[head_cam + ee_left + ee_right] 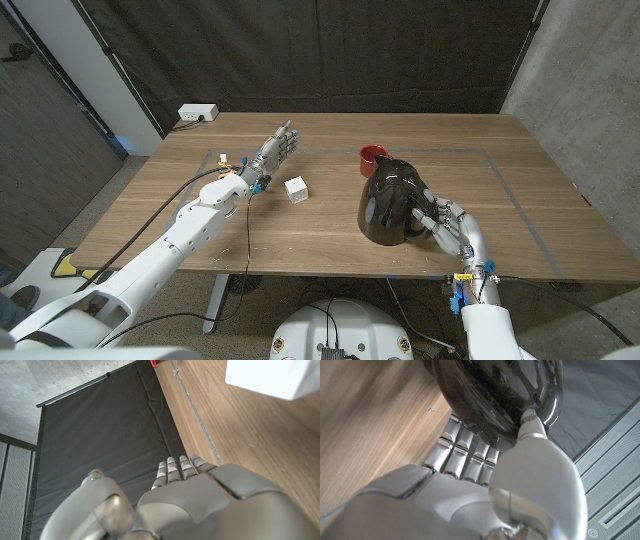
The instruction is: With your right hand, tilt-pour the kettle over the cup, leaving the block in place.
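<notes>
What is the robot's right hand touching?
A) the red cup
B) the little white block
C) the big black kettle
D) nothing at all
C: the right hand has its fingers on the side of the black kettle, while the white block and the red cup stand apart from it.
</notes>
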